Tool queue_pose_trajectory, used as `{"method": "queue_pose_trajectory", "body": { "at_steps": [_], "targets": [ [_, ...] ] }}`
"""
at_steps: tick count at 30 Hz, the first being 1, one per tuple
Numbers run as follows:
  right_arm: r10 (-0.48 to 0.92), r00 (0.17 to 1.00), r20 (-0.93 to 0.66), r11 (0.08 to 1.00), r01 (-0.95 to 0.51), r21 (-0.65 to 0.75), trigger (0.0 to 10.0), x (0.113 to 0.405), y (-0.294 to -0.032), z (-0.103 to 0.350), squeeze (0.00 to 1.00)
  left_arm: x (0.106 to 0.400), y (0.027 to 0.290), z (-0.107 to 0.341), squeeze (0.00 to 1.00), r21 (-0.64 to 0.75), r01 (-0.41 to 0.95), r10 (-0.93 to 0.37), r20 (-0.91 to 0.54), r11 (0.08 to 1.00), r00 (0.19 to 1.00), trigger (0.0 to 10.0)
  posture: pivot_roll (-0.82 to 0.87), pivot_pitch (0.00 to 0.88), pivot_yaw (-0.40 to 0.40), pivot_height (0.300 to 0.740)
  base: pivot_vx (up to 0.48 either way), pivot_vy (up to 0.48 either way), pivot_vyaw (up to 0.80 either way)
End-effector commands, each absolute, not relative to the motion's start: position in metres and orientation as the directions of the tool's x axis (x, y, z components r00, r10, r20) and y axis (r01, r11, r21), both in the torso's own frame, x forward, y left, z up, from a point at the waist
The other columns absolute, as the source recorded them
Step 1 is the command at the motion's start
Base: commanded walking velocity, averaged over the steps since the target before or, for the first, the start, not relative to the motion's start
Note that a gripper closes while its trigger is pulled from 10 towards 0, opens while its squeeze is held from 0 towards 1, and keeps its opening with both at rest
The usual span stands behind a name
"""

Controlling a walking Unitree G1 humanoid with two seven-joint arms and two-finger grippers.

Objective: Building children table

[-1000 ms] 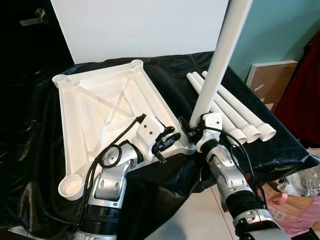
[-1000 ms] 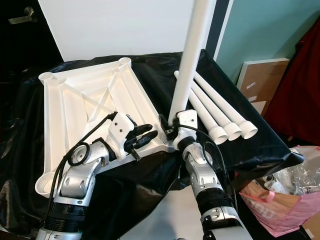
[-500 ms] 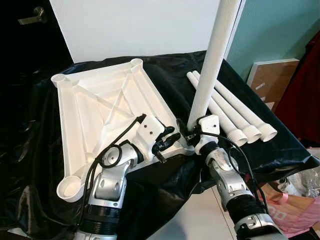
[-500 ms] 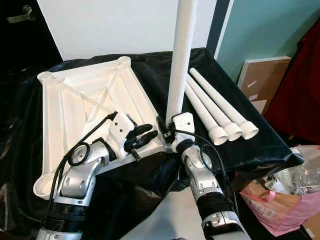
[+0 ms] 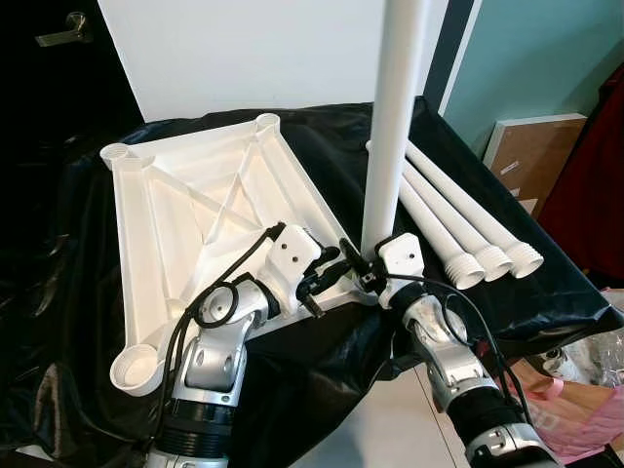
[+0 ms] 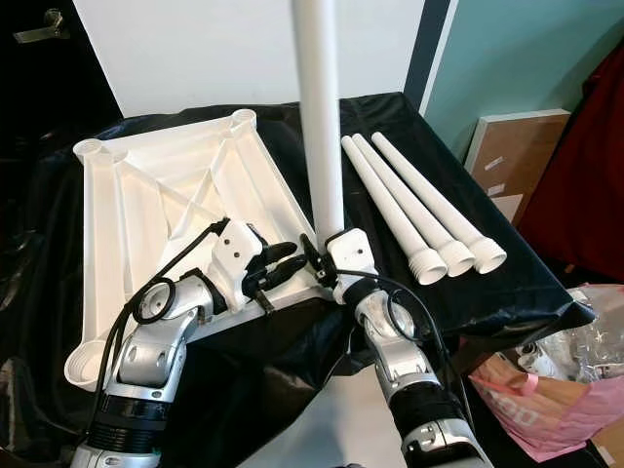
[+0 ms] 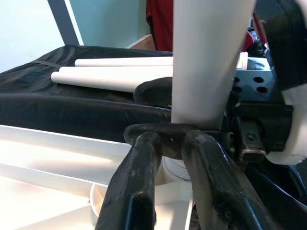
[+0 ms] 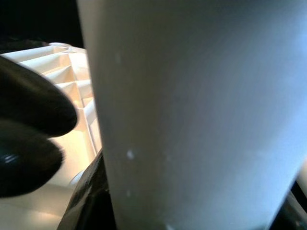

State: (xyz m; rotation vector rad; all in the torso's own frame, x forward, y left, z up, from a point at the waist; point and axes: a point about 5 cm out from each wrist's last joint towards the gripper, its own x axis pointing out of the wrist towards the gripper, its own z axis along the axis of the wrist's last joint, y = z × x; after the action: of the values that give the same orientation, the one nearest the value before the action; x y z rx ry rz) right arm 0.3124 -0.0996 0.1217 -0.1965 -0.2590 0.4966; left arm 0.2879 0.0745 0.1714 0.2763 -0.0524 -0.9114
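A white table top [image 5: 195,210] lies upside down on the black cloth, ribs up, with a round socket at each corner. My right gripper [image 5: 363,276] is shut on the lower end of a white leg [image 5: 390,127]. It holds the leg upright over the near right corner socket [image 7: 175,167]. The leg's threaded end sits at that socket's mouth. My left gripper [image 5: 327,280] rests beside the same corner. Its two black fingers [image 7: 139,191] are close together with nothing between them. In the right wrist view the leg [image 8: 192,120] is pressed close to the camera.
Three spare white legs [image 5: 458,214] lie side by side on the cloth to the right. Past the table's right edge stand a cardboard box [image 5: 531,161] and a pink bag [image 5: 575,390]. A white board [image 5: 253,49] leans behind the table.
The leg has swung from leaning right to standing upright. My right gripper has shifted left with it toward the corner socket. The left arm has stayed put.
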Motion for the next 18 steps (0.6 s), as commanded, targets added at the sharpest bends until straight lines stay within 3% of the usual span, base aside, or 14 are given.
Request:
{"method": "queue_pose_trajectory", "body": {
  "at_steps": [1,9,13,18],
  "targets": [
    [0.506,0.861,0.051,0.849,-0.486,-0.208,10.0,0.303,-0.104,0.090,0.00,0.295,0.079,0.174,0.00,0.264,0.658,-0.676,-0.027,0.706,0.736,10.0,-0.02,0.044,-0.028,0.740,0.000,0.000,0.00],
    [0.475,0.879,0.046,0.878,-0.470,-0.088,10.0,0.304,-0.107,0.085,0.00,0.295,0.079,0.174,0.00,0.265,0.659,-0.678,-0.028,0.704,0.735,10.0,-0.01,0.044,-0.026,0.740,0.000,0.000,0.00],
    [0.412,0.911,0.005,0.910,-0.412,0.048,10.0,0.312,-0.113,0.083,0.00,0.295,0.079,0.175,0.00,0.265,0.660,-0.679,-0.027,0.703,0.734,10.0,-0.02,0.045,-0.025,0.740,0.000,0.000,0.00],
    [0.414,0.910,0.028,0.908,-0.415,0.057,10.0,0.317,-0.114,0.091,0.00,0.295,0.079,0.175,0.00,0.266,0.660,-0.679,-0.025,0.703,0.733,10.0,-0.02,0.045,-0.026,0.740,0.000,0.000,0.00]
  ]
}}
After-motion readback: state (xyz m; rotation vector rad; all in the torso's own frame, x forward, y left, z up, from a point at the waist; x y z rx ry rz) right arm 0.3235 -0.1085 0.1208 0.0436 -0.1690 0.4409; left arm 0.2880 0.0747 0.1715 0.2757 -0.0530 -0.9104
